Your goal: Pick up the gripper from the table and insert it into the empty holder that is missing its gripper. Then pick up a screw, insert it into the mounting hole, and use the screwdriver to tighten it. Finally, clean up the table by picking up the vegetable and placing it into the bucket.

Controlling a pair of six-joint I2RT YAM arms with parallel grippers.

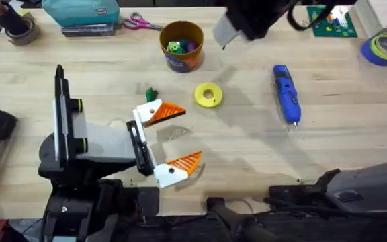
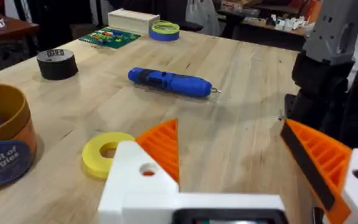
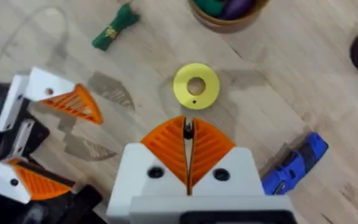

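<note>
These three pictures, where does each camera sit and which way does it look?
Overhead: above the table, looking down and forward; shows the left gripper, open.
Left wrist: on the left arm, looking low across the table at the screwdriver; its own fingers below.
Right wrist: on the right arm, looking straight down; the right gripper is pinched on something small and dark.
Shared: all three show the yellow disc and the screwdriver.

Robotics lab / workshop bench. Light wood worktable (image 1: 247, 154) with bench clutter along the far edge: green circuit board (image 1: 329, 21), scissors (image 1: 140, 23), tape rolls (image 1: 385, 48), a teal case (image 1: 82, 12). Left wrist view shows more cluttered desks (image 2: 260, 28) in the room behind, plus a black tape roll (image 2: 57, 63).
</note>
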